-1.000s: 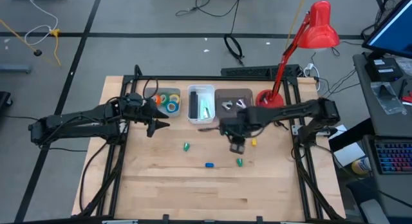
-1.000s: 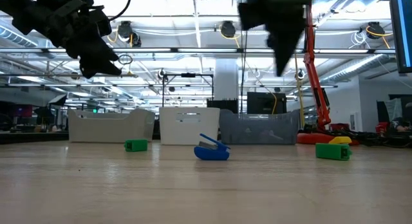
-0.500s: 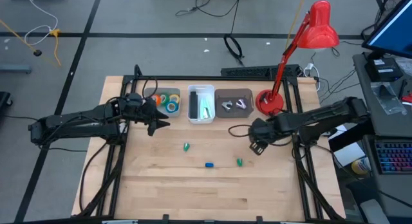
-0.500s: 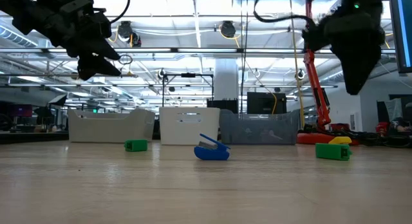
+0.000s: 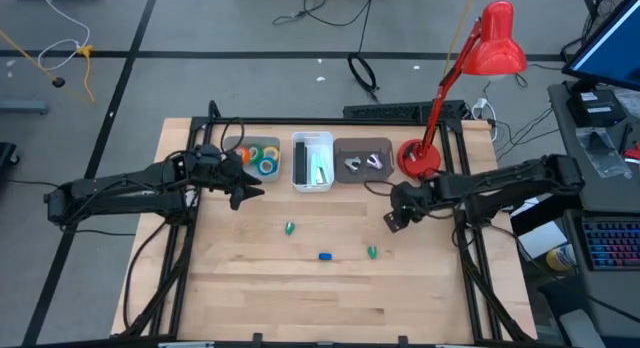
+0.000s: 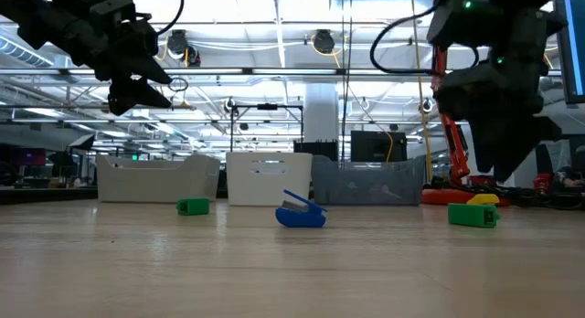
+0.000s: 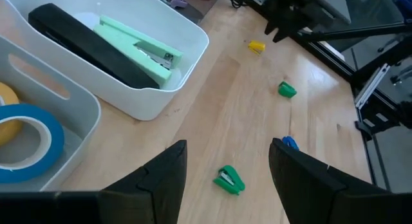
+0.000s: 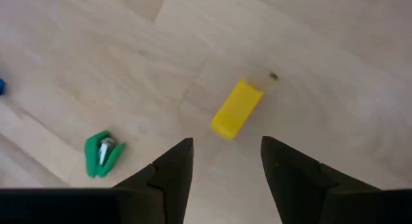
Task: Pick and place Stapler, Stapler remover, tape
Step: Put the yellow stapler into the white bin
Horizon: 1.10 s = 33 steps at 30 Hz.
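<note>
back toward the tabletop's right edge swung my right claw [image 5: 393,220].
its fingers open, apart from a yellow block [image 8: 236,109]; left claw [image 5: 243,191] open too.

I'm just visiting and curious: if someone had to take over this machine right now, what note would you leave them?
Left gripper: open, empty, hovering by the tape bin.
Right gripper: fingers apart, empty, above the yellow piece.
Done: tape rolls binned; black stapler and green stapler in the white bin; grey bin holds small items.
Left: two green pieces, the blue piece and the yellow one remain on the table.
</note>
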Each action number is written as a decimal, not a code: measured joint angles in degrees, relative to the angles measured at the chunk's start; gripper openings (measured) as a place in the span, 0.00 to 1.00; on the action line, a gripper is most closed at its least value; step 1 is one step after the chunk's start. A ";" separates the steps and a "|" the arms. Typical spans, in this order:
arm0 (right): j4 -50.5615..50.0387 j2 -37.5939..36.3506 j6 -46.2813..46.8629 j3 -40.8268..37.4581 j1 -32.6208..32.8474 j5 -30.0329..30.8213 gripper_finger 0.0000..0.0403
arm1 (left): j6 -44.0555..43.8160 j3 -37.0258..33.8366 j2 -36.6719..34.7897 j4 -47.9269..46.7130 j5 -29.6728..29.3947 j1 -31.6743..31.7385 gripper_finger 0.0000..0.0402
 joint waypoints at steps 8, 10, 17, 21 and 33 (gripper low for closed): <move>3.94 1.06 -0.02 -0.26 -3.60 -3.02 0.44 | -0.02 0.00 -0.01 0.00 -2.83 0.00 0.54; 4.23 2.50 0.43 -0.26 -3.78 -4.47 0.43 | -0.08 0.00 0.00 0.00 -5.07 0.00 0.54; 5.65 8.43 0.59 -0.26 -3.81 -5.72 0.43 | -1.61 0.00 -0.01 -0.02 -10.81 0.00 0.54; 7.55 11.26 0.48 -0.26 -3.81 -5.65 0.42 | -1.67 0.00 -0.01 -0.02 -12.00 0.00 0.54; 7.69 13.23 1.07 -0.18 -4.24 -4.53 0.33 | -1.70 0.00 0.00 -0.04 -12.03 0.01 0.54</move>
